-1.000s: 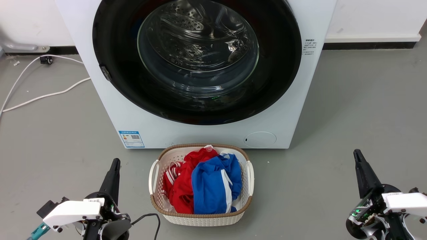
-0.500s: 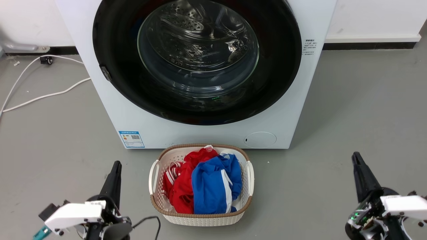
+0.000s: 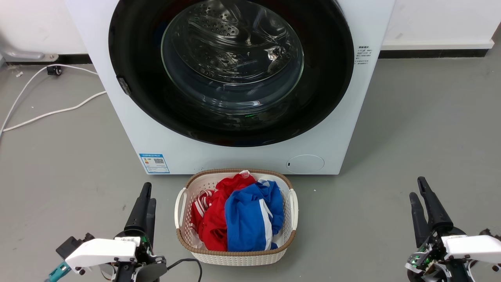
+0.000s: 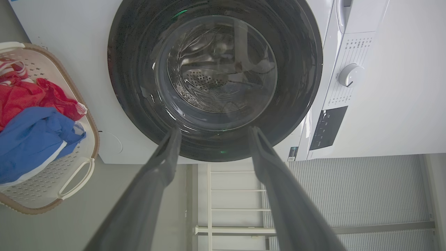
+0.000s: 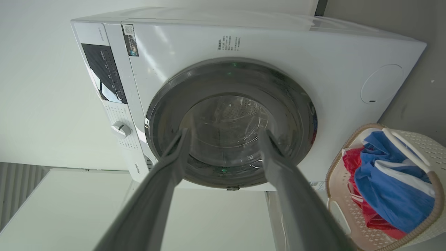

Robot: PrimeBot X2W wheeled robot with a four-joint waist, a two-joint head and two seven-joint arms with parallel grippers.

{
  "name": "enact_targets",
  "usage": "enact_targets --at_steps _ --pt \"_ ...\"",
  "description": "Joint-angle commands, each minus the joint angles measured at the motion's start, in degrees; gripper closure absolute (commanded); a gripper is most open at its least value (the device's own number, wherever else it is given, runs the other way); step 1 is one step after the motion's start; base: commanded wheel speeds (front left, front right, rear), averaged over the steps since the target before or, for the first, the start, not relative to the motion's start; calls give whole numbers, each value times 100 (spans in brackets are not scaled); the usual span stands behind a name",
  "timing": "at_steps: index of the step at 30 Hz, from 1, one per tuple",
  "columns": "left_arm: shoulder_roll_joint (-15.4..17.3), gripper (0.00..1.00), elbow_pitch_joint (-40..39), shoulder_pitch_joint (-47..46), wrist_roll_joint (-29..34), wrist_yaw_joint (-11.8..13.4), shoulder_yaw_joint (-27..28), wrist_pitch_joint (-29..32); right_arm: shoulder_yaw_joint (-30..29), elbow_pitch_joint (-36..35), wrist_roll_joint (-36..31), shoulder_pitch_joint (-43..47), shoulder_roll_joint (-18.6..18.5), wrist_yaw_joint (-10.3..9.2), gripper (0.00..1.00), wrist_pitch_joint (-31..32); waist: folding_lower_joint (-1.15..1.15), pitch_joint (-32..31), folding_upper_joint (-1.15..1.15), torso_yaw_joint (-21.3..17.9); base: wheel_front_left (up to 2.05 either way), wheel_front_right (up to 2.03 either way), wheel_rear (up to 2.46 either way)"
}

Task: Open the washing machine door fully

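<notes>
Door (image 3: 231,70): shut, flush in the washer (image 3: 164,141) front and nearly as wide as it; glossy black ring around clear bulging glass, drum visible through it
Left gripper (image 3: 149,194): low over the floor (image 3: 70,164), just left of the basket, apart from door and washer; fingers spread with a clear gap, holding nothing
Right gripper (image 3: 416,188): low at the right, well apart from the basket, short of the washer; fingers spread, nothing between them
Basket (image 3: 219,171): on the floor, just before the washer's lower edge, below the door
Clothes (image 3: 235,219): red and blue pieces heaped in the basket
Cable (image 3: 51,113): white, lying on the floor left of the washer
</notes>
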Motion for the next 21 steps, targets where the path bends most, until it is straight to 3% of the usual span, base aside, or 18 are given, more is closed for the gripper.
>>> enact_targets --at_steps 1,10,21 --pt "36 0 -136 -146 127 -8 -35 -53 26 -145 -111 -55 -69 3 0 -52 0 0 0 0 0 0 0" --pt "23 0 -389 -181 1479 -10 -82 -275 142 -358 -986 -35 -168 5 0 -291 0 -4 0 1 0 0 0" --pt "18 0 -555 -183 3012 -12 -268 -514 166 -526 -2713 -33 -244 6 0 -416 0 -16 0 -5 0 0 0"
